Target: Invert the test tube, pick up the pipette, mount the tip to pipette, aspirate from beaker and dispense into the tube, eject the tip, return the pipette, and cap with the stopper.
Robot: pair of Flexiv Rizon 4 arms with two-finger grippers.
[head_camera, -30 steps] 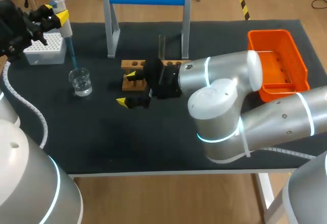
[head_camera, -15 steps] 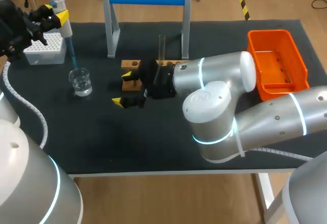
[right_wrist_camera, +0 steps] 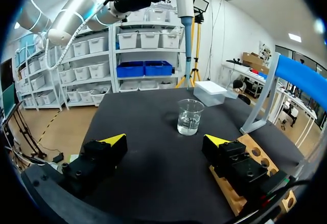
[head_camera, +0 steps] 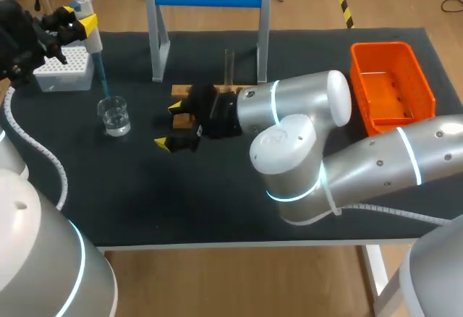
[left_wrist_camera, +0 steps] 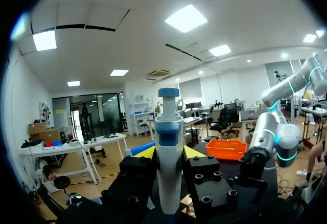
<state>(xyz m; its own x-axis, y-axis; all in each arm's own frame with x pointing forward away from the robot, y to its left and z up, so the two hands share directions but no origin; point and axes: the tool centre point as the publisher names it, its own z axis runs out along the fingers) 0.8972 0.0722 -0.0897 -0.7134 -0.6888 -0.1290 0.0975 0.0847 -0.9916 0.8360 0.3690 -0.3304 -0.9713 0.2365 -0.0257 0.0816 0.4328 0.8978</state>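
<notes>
Left claw [head_camera: 81,20] was clamped on the pipette [head_camera: 94,42], held upright, its blue tip just above the beaker [head_camera: 115,115]; right claw [head_camera: 168,124] stood open, fingers wide apart, low over the table [head_camera: 217,201] beside the beaker; the wooden rack [head_camera: 182,91], farther from the beaker, carried the upright test tube [head_camera: 228,67].

The table's black mat [head_camera: 217,201] is looking matt and cloth-like, giving back no shine. The beaker [head_camera: 115,116] is gleaming as clear glass. The rack [right_wrist_camera: 255,157] is showing bare, pale wood. The orange bin [head_camera: 382,47] is shining as smooth moulded plastic. The right arm [head_camera: 304,103] is catching the light on its glossy silver shell, and the pipette [left_wrist_camera: 169,157] is showing satin white-and-blue plastic.
</notes>
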